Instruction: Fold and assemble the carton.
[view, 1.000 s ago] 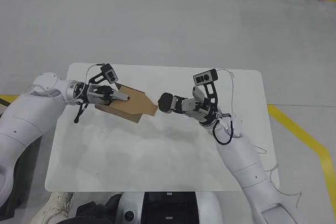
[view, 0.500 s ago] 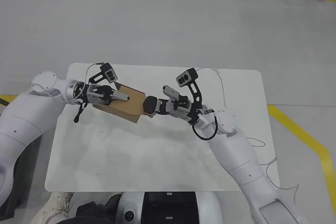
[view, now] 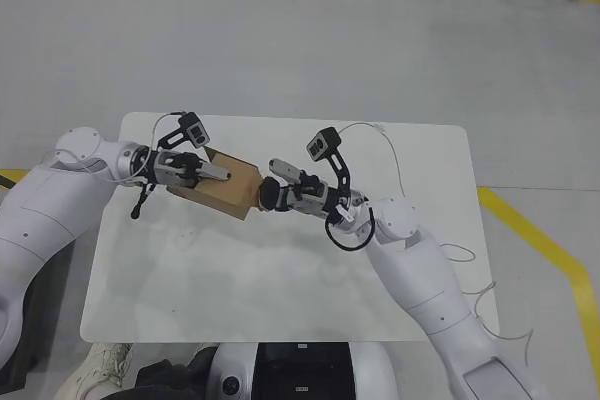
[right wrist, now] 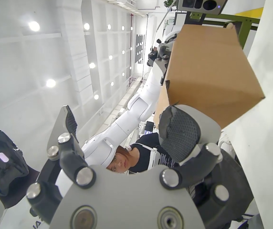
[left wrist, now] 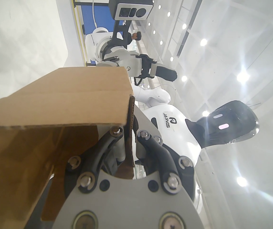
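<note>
Currently: the brown cardboard carton point(view: 228, 186) is held up off the bench point(view: 280, 290), which lies below it. The carton reads as a squared-up sleeve. Its long axis runs from the left arm toward the right arm, and it is suspended between the 2 arms.

Left end effector point(left wrist: 129, 132): clamped on the carton.
- The left wrist view shows the raw edge of 1 cardboard wall pinched between its 2 fingers.
- 1 finger point(left wrist: 107, 141) is on the inner side of that wall, under the carton's top panel. The other is on the outer side.
- In the top view this grip sits at the carton end nearest the left arm, with the fingers lying along the carton's upper face.

Right end effector point(right wrist: 124, 125): spread wide, holding nothing. It sits at the carton's opposite end.
- 1 dark textured pad point(right wrist: 179, 132) overlaps the carton's near corner in the right wrist view.
- The top view shows that same pad up against the carton's end face.
- Whether it presses or only touches the carton, I cannot tell.
- The other finger point(right wrist: 66, 122) stands well apart from the carton, with nothing against it.

Carton surfaces: plain, unprinted cardboard on the faces that show. The corrugated edge is visible at the end gripped by the left end effector.
</note>
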Controlling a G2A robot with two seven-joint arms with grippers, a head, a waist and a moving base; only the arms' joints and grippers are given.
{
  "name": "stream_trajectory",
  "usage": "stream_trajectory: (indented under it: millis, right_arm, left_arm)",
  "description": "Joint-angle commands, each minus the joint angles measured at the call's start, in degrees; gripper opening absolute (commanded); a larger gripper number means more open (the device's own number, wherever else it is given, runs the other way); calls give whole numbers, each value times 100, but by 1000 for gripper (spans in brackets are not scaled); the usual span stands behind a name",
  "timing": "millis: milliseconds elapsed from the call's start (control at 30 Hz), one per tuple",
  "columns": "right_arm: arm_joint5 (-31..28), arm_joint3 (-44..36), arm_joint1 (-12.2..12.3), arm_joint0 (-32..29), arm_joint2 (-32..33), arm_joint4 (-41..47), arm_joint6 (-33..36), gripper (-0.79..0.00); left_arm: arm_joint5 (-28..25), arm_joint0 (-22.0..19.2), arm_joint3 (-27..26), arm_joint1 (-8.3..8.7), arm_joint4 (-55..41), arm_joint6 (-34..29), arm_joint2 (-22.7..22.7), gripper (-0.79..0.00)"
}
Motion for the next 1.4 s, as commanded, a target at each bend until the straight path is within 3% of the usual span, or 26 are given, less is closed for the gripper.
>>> stream_trajectory:
  millis: [0,1367]
  right_arm:
    - [6,-11,-7,14,-51,-35,-12,0]
    - [342,-358,56,-80,-209,-695,-429,0]
  left_arm:
    - [-9,-10,0,0,34,0,6,-785]
    - [95,-67,-22,38,33,0,145,-785]
